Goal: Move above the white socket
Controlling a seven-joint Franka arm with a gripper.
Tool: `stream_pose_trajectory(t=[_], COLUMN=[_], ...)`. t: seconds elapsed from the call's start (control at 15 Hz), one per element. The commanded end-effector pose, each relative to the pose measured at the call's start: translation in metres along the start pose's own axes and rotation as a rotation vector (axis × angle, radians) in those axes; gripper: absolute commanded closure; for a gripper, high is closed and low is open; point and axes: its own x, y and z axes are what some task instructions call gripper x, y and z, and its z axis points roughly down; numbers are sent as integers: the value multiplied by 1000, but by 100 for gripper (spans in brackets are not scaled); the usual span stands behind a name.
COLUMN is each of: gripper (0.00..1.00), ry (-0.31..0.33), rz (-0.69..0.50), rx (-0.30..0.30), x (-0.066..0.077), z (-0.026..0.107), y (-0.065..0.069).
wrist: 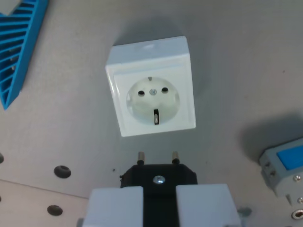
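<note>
White socket (151, 85) lies ahead of the tool (159, 201), which pinches a black plug (158, 176). Overshoot or sideways drift could leave the plug's pins misaligned with the holes.

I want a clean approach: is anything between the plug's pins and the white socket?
No: in the wrist view only bare grey tabletop separates the pins from the white socket.

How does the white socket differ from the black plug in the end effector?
The white socket lies free on the table, face toward the camera; the black plug is clamped between the end effector's white fingers. The socket shows two round holes, the plug two metal pins pointing at it. The socket looks larger. Both have a central screw.
</note>
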Motion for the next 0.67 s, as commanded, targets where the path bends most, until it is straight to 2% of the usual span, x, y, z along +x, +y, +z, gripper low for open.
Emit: stream_pose_trajectory(t=[0.07,0.33,0.67], gripper=[100,100,100], ry=[98,98,104], rz=[-91,-99,-99], rx=[-20,-21,-23], x=[-3,-2,-3], z=[15,30,42], y=[-2,-3,-3])
